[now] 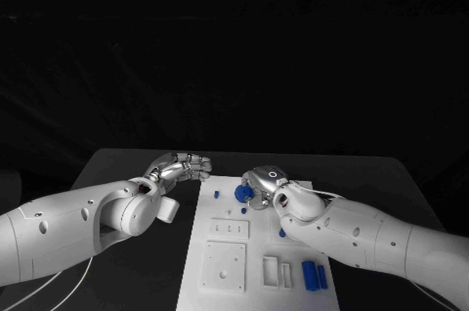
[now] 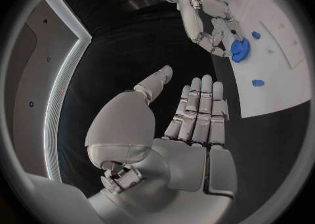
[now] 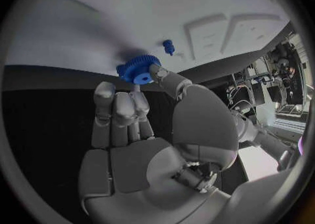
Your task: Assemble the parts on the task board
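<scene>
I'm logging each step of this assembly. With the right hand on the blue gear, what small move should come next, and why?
Probably lower the blue gear onto the task board and seat it. The right hand pinches the gear at the board's far end, while the left hand waits beside the board, holding nothing. Whether the gear already touches the board is unclear.

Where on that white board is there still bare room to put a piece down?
The task board is bare in its middle strip, between the raised white blocks and the right arm. Its far end is crowded: the right hand pinches a blue gear there, beside a small blue peg. Two blue cylinders fill the near right corner.
</scene>
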Tool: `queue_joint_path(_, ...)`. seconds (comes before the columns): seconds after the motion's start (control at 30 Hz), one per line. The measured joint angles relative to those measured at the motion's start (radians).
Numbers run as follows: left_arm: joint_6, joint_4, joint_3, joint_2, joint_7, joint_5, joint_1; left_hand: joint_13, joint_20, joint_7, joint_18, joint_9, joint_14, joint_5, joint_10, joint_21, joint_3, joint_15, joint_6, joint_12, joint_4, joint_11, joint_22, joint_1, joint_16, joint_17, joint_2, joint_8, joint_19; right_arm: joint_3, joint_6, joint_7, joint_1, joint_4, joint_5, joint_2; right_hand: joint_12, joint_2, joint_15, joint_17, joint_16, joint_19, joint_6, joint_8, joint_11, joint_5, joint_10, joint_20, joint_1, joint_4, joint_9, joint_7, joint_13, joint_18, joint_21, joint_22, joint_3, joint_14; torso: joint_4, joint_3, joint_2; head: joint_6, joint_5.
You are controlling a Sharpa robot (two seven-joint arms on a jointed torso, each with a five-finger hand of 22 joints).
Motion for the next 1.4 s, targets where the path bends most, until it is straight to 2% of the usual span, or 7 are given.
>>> queue_joint_path(0.27,0.0,-0.001,0.0,0.002,0.0,0.0,0.0,0.0,0.0,0.0,0.0,0.0,0.0,0.0,0.0,0.0,0.0,0.0,0.0,0.0,0.0,0.0,0.0,0.0,0.0,0.0,0.0,0.0,0.0,-0.001,0.006,0.0,0.0,-0.013,0.001,0.009,-0.022,-0.005,0.001,0.0,-0.005,0.0,0.001,-0.002,0.006,0.0,-0.02,0.0,-0.005,0.007,0.02,0.0,0.0,0.0,0.0,0.0,-0.007,0.002,-0.0007,0.0006,0.0,0.0,0.002)
queue_joint_path(0.33,0.0,-0.001,0.0,0.002,0.0,0.0,0.0,0.0,0.0,0.0,0.0,0.0,0.0,0.0,0.0,0.0,0.0,0.0,0.0,0.0,0.0,0.0,0.0,0.0,0.0,0.0,0.0,0.0,0.0,-0.002,0.006,0.0,0.0,-0.018,0.001,0.012,-0.028,-0.015,0.001,0.0,-0.005,0.0,-0.001,-0.016,0.011,0.0,-0.025,0.0,-0.007,0.01,0.021,0.003,0.0,0.0,0.0,0.0,-0.01,0.002,-0.0007,0.0006,0.0,0.0,0.003)
queue_joint_path(0.47,0.0,-0.002,0.0,0.002,0.0,0.0,0.0,0.0,0.0,0.0,0.0,0.0,0.0,0.0,0.0,-0.004,0.0,0.0,0.0,0.0,0.0,0.0,0.0,0.0,0.0,0.0,0.0,0.0,0.0,-0.003,0.006,-0.001,0.0,-0.024,0.004,0.015,-0.034,-0.02,0.005,0.002,-0.005,-0.002,-0.03,-0.036,0.022,0.0,-0.036,0.002,-0.012,0.014,0.012,0.032,0.0,0.0,0.0,0.0,-0.027,-0.002,-0.0011,0.0006,0.0,0.0,0.004)
queue_joint_path(0.63,0.0,-0.002,0.0,0.002,0.0,0.0,0.0,0.0,0.0,0.0,0.0,0.0,0.0,0.0,0.0,-0.004,0.0,0.0,0.0,0.0,0.0,0.0,0.0,0.0,0.0,0.0,0.0,0.0,0.0,-0.003,0.006,-0.001,0.0,-0.026,0.008,0.017,-0.038,-0.025,0.013,0.003,-0.009,-0.006,-0.045,-0.046,0.031,0.0,-0.045,0.002,-0.009,0.012,0.006,0.048,0.0,-0.001,0.0,0.0,-0.035,-0.002,-0.0013,0.0006,-0.001,0.001,0.004)
queue_joint_path(0.87,0.0,-0.003,0.0,0.003,0.0,0.0,0.0,0.0,0.0,0.0,0.0,0.001,0.0,0.0,0.0,-0.004,0.0,0.0,0.0,0.0,0.0,0.0,0.0,0.0,0.0,0.0,0.0,0.0,0.0,-0.004,0.006,-0.001,0.0,-0.026,0.013,0.021,-0.045,-0.025,0.013,0.004,-0.009,-0.009,-0.045,-0.045,0.029,0.0,-0.05,0.002,-0.009,0.013,0.006,0.048,0.0,-0.001,0.0,0.0,-0.036,-0.002,-0.0015,0.0005,-0.001,0.0,0.004)
queue_joint_path(1.13,0.0,-0.003,0.0,0.003,0.0,0.0,0.0,0.0,0.0,0.0,0.0,0.001,0.0,0.0,0.0,-0.004,0.0,0.0,0.0,0.0,0.0,0.0,0.0,0.0,0.0,0.0,0.0,0.0,0.0,-0.004,0.006,-0.001,0.0,-0.026,0.02,0.022,-0.045,-0.025,0.02,0.005,-0.009,-0.011,-0.057,-0.051,0.034,0.0,-0.055,0.003,-0.009,0.012,0.005,0.059,0.0,-0.003,0.0,0.0,-0.046,-0.002,-0.0015,0.0,-0.001,0.0,0.004)
queue_joint_path(1.4,0.0,-0.004,0.0,0.003,0.0,0.0,0.0,-0.001,0.0,0.0,0.0,0.001,0.0,0.0,0.0,-0.004,0.0,0.0,0.0,0.0,0.0,0.0,0.0,0.0,0.0,0.0,0.0,0.0,0.0,-0.004,-0.004,0.004,0.0,0.011,0.038,-0.003,-0.045,-0.025,0.019,0.006,-0.012,-0.011,-0.057,-0.051,0.034,0.0,-0.055,0.004,-0.009,0.017,0.005,0.059,0.0,-0.003,0.0,0.0,-0.051,-0.002,-0.0024,0.001,-0.001,0.001,0.005)
